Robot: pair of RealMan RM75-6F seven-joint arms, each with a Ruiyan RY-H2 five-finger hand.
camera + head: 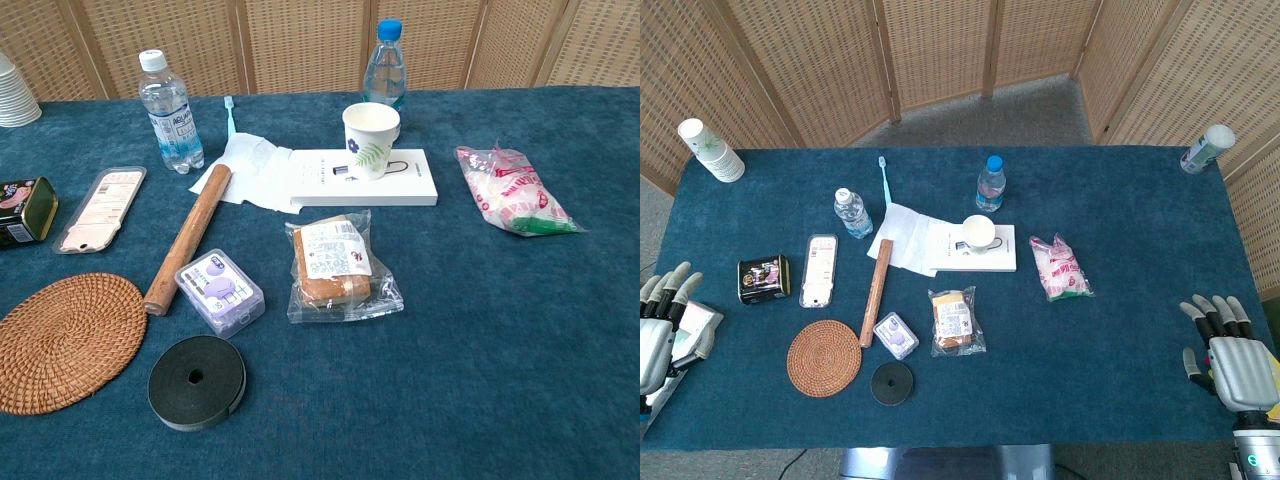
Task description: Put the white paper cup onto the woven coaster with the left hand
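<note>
The left hand (662, 325) hovers at the near left edge of the table, fingers spread and holding nothing; it is beside a pale crumpled packet (702, 330) at the table's rim. The right hand (1230, 355) hovers at the near right corner, likewise loose, fingers apart and empty. Neither hand shows in the chest view. Outward from the left hand lies the woven coaster (824, 357), round and flat on the blue tablecloth (1120, 340), with a black tape roll (892, 383) just to its right and nearer. Farther than the coaster are a dark tin (763, 278) and a flat blister pack (819, 270). A wooden stick (876, 292) lies lengthwise right of the coaster, a small purple box (896, 335) near its near end, and a wrapped bread packet (956, 321) to the right of that. The white paper cup (978, 234), printed with a green leaf, stands upright on a white flat box (985, 258) near the table's middle, well apart from the coaster. A white tissue (902, 240) lies left of the box. Two water bottles (852, 212) stand farther back, with a blue toothbrush (883, 178) between them. A pink snack bag (1058, 266) lies right of the box.
</note>
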